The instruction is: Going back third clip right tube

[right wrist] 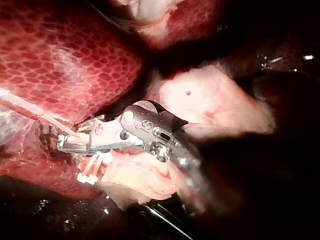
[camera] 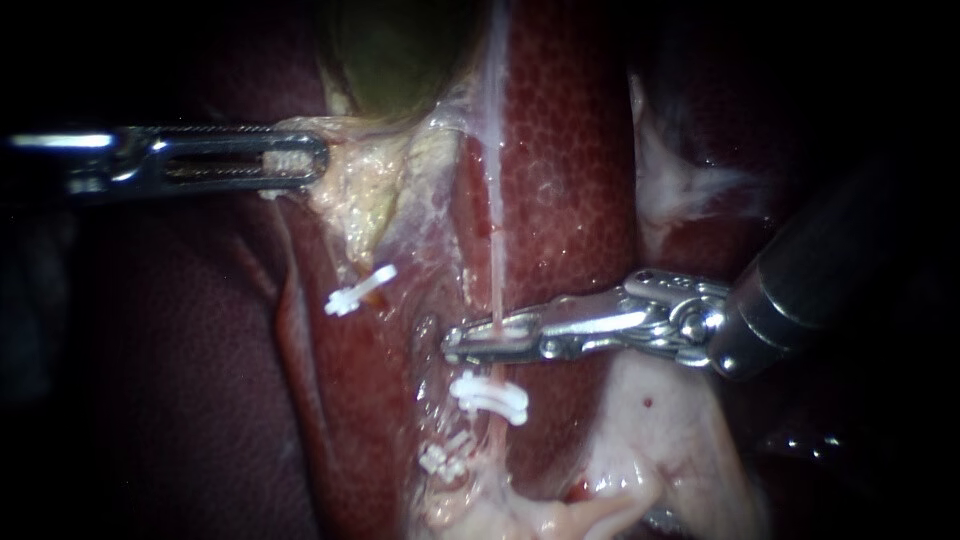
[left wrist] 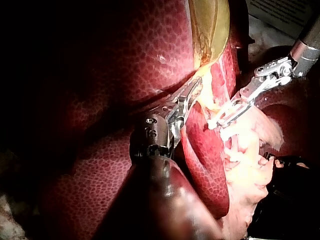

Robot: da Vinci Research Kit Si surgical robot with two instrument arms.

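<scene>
progress: third clip [camera: 510,337] looks placed on the right tube [camera: 495,250], mid-frame, just above two more clips [camera: 490,397]; pull-back not done yet.
right instrument [camera: 450,345]: jaws clamped on that third clip.
left instrument [camera: 300,160]: upper left, pale tissue [camera: 350,180] is gripped.
in the way: liver [camera: 570,180] close behind; tube could be snagged.

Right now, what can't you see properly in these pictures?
Endoscope view: the right instrument covers the tube where they cross, hiding that bit.
Endoscope view: the lowest clip is small and blurry; what it sits on is unclear.
Endoscope view: the gallbladder is cut off by the top edge.
Endoscope view: the left instrument has shut jaws that hide the pale tissue pinched between them.
</scene>
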